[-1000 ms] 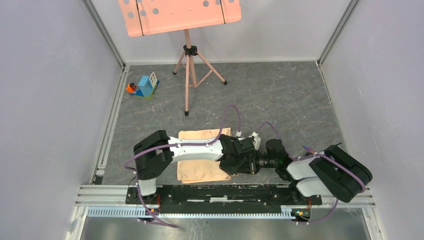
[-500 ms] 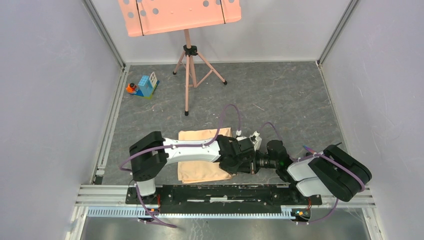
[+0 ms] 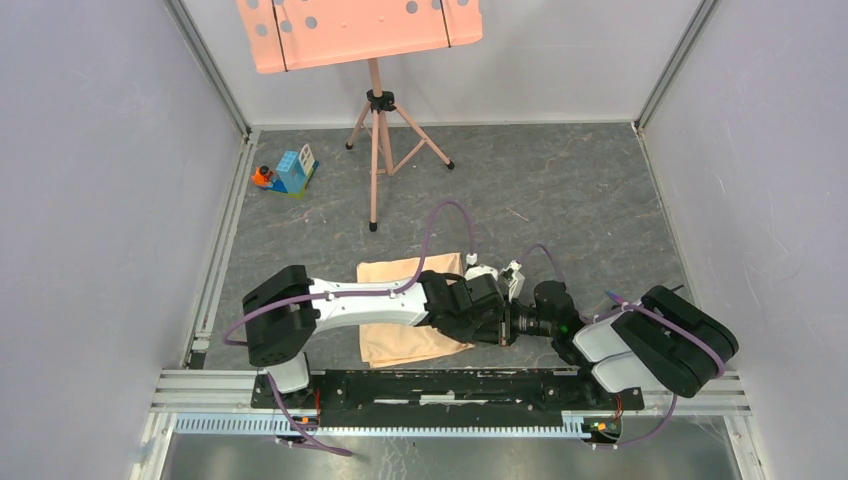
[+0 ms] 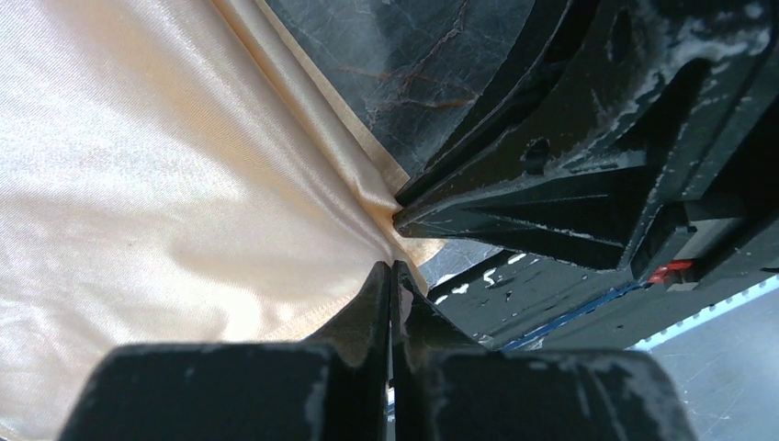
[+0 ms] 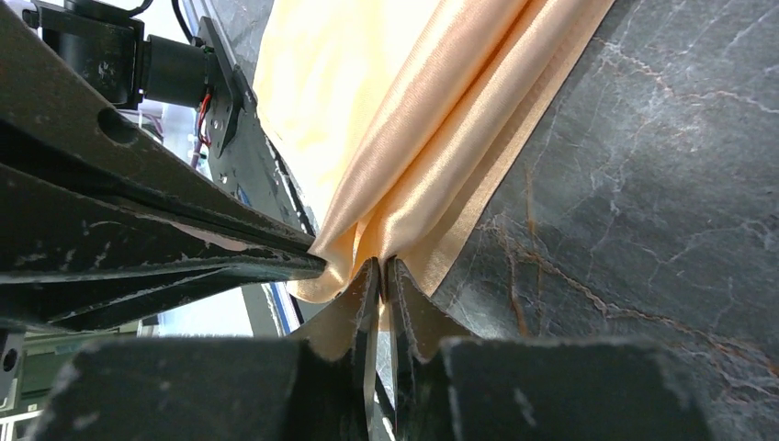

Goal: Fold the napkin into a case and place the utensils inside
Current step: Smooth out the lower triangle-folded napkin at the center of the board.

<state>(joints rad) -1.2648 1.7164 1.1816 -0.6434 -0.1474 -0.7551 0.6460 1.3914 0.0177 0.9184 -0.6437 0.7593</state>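
Note:
The peach-orange satin napkin (image 3: 395,335) lies on the dark floor near the arms, partly under my left arm. In the left wrist view the napkin (image 4: 165,165) fills the left side, and my left gripper (image 4: 393,268) is shut on its corner. My right gripper (image 5: 381,265) is shut on a bunched fold of the napkin (image 5: 432,119) right beside it. From above, the left gripper (image 3: 498,318) and the right gripper (image 3: 510,322) meet tip to tip at the cloth's near right corner. The utensils are partly in view at the right, behind my right arm.
A music stand with a salmon-pink perforated tray (image 3: 360,30) rises on a tripod (image 3: 378,150) at the back. Toy blocks (image 3: 290,172) sit at the far left. A metal rail (image 3: 450,385) runs along the near edge, with grey walls on both sides.
My left arm's elbow has swung left and the joined grippers have risen slightly. The pinched corner went with them. Both grips stay closed.

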